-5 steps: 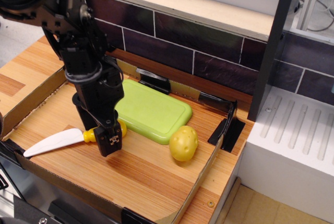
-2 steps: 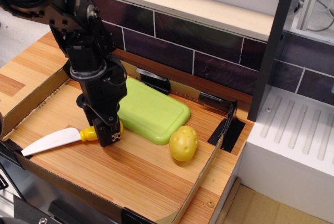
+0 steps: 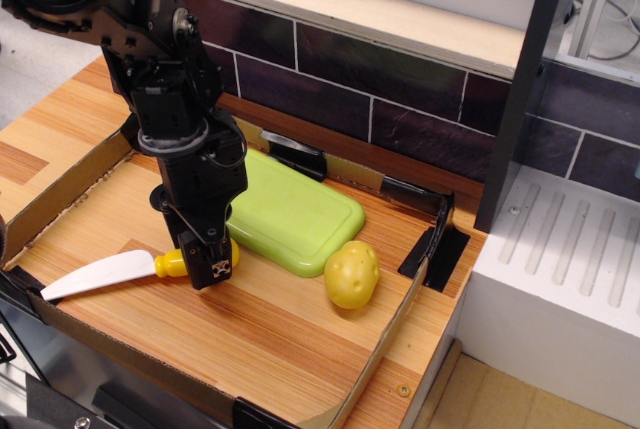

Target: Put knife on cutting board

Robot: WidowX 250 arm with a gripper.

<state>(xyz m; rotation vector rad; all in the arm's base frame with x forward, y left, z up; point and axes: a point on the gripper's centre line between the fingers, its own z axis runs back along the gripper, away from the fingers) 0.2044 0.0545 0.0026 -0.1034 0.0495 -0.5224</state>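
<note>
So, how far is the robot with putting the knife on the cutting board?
Early stage. Done: the gripper has reached the yellow handle of the knife. In hand: it seems to be closing on that handle, but the grasp itself is hidden. Left: lifting the knife, which lies on the wooden tray floor, and setting it on the cutting board, which holds nothing yet.
</note>
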